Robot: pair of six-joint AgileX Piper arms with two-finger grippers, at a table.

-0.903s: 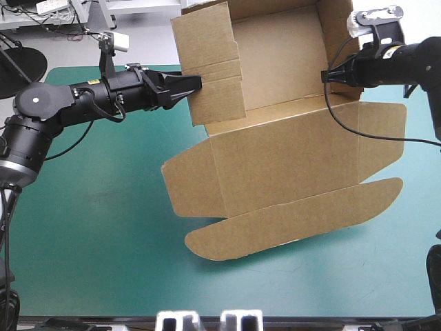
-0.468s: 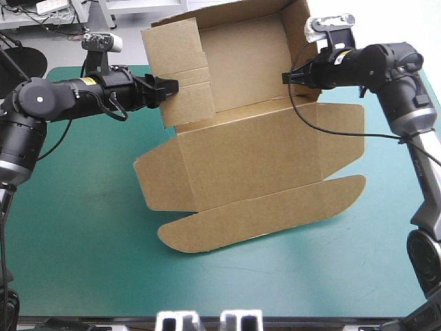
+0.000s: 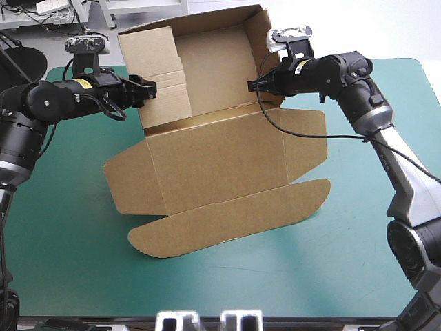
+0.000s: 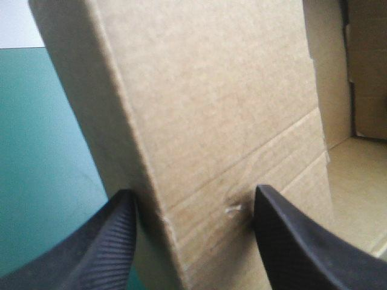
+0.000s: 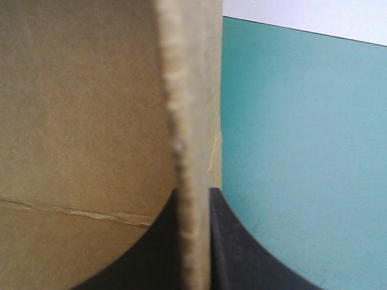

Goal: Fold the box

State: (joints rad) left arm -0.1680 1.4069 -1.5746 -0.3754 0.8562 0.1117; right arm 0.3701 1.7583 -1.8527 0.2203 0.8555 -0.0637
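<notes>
The brown box [image 3: 213, 165] lies partly set up. Its far half has a back wall and two side walls raised, while the lid and its flaps rest flat toward the near edge. My left gripper [image 3: 150, 89] stands open around the doubled left side wall [image 4: 211, 90], one black finger at each face [image 4: 193, 205]. My right gripper [image 3: 253, 85] is shut on the right side wall. In the right wrist view the board's edge [image 5: 187, 121] runs straight between the fingers [image 5: 193, 196]. Both arms are raised above the table.
The teal-green cover [image 3: 69, 262] lies bare to the left, right and front of the box. The long rounded lid flap [image 3: 227, 221] reaches toward the near edge. A black round base [image 3: 21, 69] stands at the far left corner.
The box has moved to the left across the table, with only my right gripper shut on a side wall. The flat lid slid left with it.
</notes>
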